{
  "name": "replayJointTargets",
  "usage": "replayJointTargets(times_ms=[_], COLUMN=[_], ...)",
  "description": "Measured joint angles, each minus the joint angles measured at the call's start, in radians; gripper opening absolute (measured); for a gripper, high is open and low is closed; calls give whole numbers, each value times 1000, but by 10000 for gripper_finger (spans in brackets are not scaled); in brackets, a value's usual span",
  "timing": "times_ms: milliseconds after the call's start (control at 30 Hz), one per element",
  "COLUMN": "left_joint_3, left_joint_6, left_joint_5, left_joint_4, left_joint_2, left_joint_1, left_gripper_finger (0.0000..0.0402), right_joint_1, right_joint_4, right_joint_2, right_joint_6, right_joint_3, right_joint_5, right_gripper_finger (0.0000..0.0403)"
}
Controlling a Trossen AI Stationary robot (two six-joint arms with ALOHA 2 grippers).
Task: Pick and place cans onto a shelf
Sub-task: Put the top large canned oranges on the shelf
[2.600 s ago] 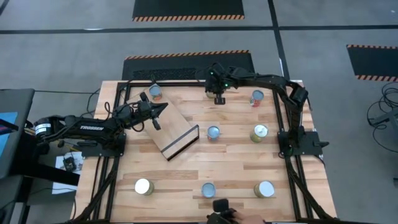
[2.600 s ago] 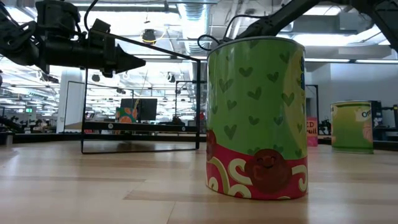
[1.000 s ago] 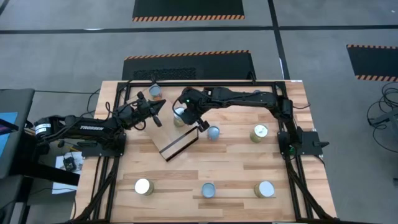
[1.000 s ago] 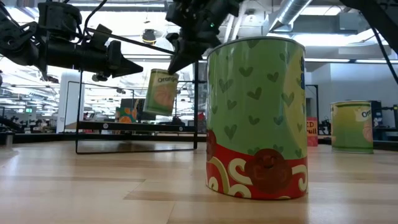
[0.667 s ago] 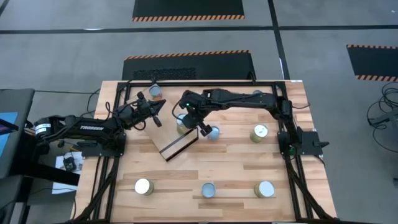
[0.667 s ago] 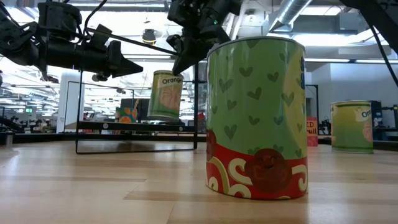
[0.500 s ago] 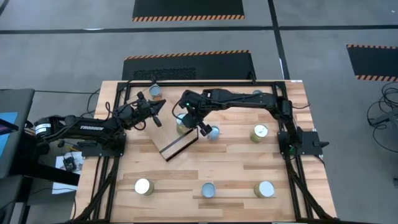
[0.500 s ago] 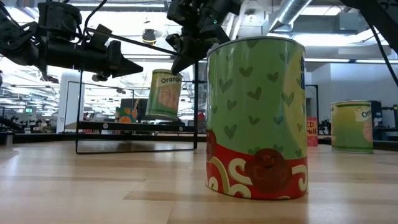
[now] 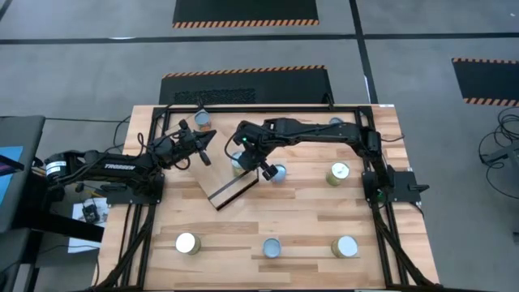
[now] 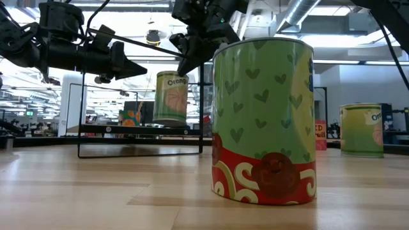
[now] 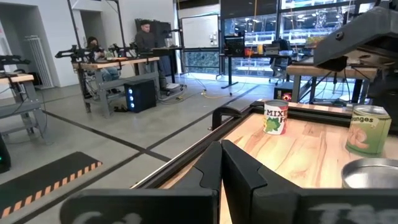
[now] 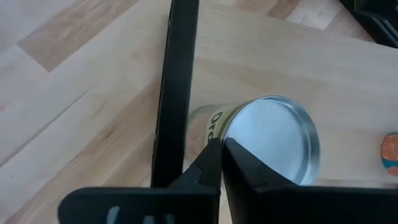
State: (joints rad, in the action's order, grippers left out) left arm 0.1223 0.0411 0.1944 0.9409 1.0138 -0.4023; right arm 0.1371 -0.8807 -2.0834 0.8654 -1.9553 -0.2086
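- Right hand [image 9: 246,154] is closed on the rim of the orange-labelled can [image 10: 170,97] it carried across from the far side of the worktop [image 9: 308,215]; the can now stands upright on the shelf [image 9: 228,175], beside the dark frame bar seen in the right wrist view.
- A second ago that can hung tilted in the air under the hand; now its base is down and its silver lid [image 12: 273,146] shows below the fingertips [image 12: 219,163], which appear nearly together and closed on the can's rim.
- Judged from this, the placing of one can looks done and the release is only just under way.
- Left hand [image 9: 204,148] is closed and empty, poised above the far part of the shelf, unmoved over the last seconds.
- Six other cans remain on the worktop, including one just beside the shelf [image 9: 277,172] and a row of three at the near edge [image 9: 272,247], so most of the job appears still ahead.
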Motion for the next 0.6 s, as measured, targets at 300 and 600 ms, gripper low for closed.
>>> replayJointTargets(times_ms=[300, 600], left_joint_3=[0, 0], left_joint_6=[0, 0], left_joint_5=[-1, -2], left_joint_4=[0, 0], left_joint_2=[0, 0], left_joint_1=[0, 0], left_gripper_finger=[0, 0], right_joint_1=[0, 0], right_joint_4=[8, 16], right_joint_2=[0, 0], right_joint_6=[2, 6], right_joint_3=[0, 0], right_joint_5=[0, 0], right_gripper_finger=[54, 57])
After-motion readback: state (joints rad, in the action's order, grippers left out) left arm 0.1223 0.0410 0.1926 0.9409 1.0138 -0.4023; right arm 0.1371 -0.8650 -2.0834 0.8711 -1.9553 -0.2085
